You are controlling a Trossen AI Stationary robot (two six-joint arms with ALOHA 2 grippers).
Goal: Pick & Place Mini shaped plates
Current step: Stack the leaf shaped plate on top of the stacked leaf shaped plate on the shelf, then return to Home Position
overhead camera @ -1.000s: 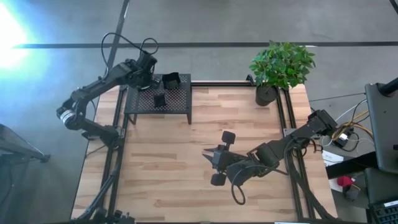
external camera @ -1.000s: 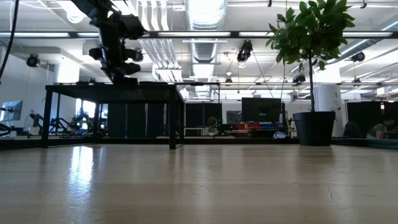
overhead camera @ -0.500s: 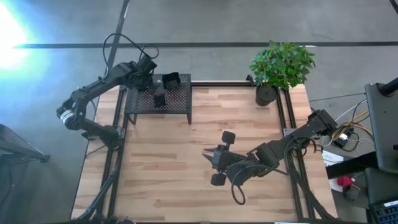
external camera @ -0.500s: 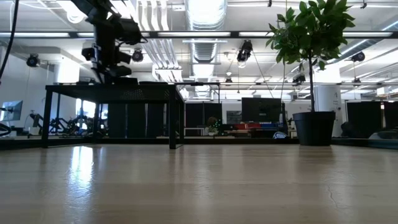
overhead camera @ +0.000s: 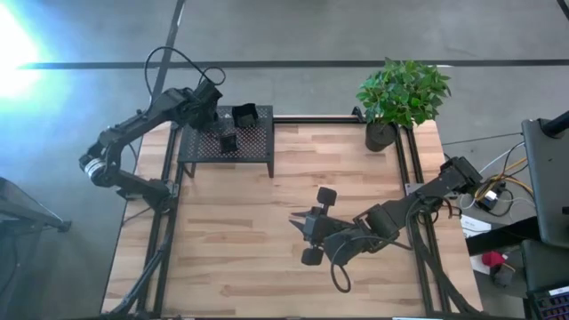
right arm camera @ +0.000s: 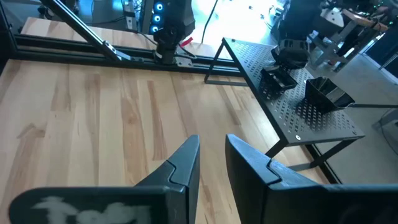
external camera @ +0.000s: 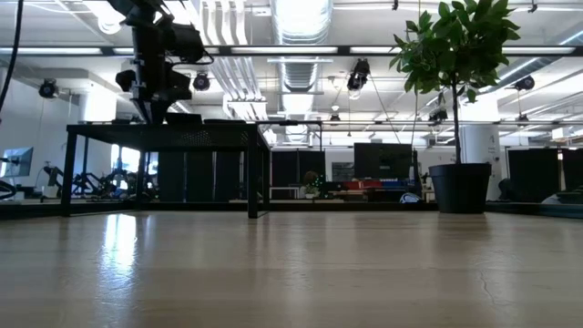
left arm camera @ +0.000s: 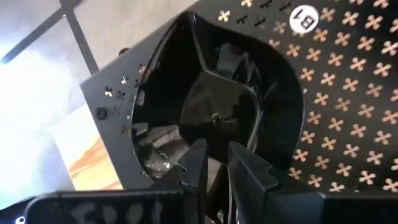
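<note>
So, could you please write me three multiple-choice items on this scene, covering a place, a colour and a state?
1. Where is the left gripper?
A. Over the black perforated stand
B. Beside the potted plant
C. Mid-table

2. What colour are the little plates?
A. White
B. Black
C. Red

3. What is the right gripper doing?
A. Holding a plate
B. Holding the plant
C. Holding nothing

Answers: 1 A, the high view shows it at the stand's left end. 2 B, glossy black in the left wrist view. 3 C, bare wooden table shows between its fingers.
</note>
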